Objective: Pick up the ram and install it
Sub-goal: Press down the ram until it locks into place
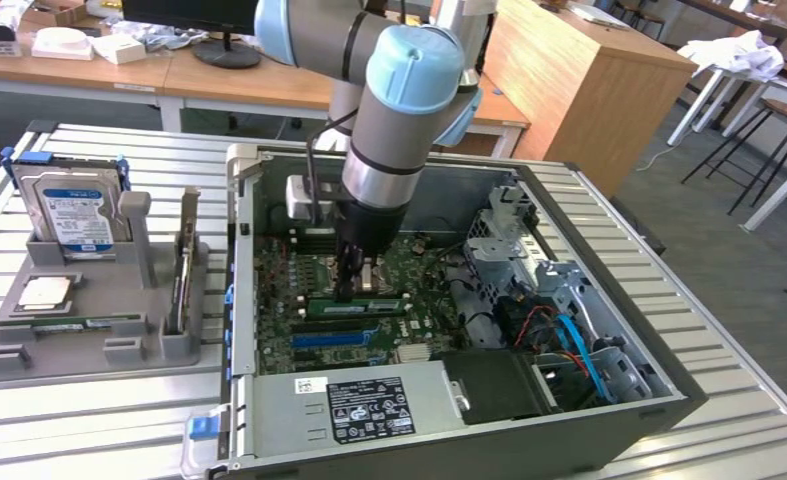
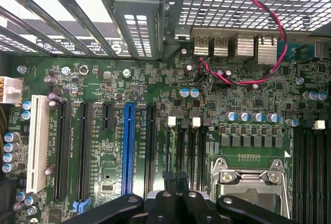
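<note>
Exterior view: your arm reaches straight down into the open case [image 1: 640, 345], with the gripper [image 1: 353, 288] low over the board. The ram [image 1: 362, 305] lies lengthwise along a memory slot directly under the fingertips, beside the blue slot [image 1: 326, 340]. It appears to stand in the slot, not in the claw. Whether it is fully seated and whether the tips actually touch its top edge cannot be confirmed. The vertical approach suits pressing along the slot's axis. The tray [image 1: 86, 352] outside the case, toward this view's left, holds the hard drive [image 1: 80, 215], well apart from the work. Wrist view: the gripper [image 2: 175, 175] shows its fingers drawn fully together with nothing clamped between them, so you are presenting a blunt closed tip, judged fit for pushing and not for carrying. The tips sit in line with the memory slots [image 2: 183, 141], just beside the CPU socket [image 2: 251, 178].
</note>
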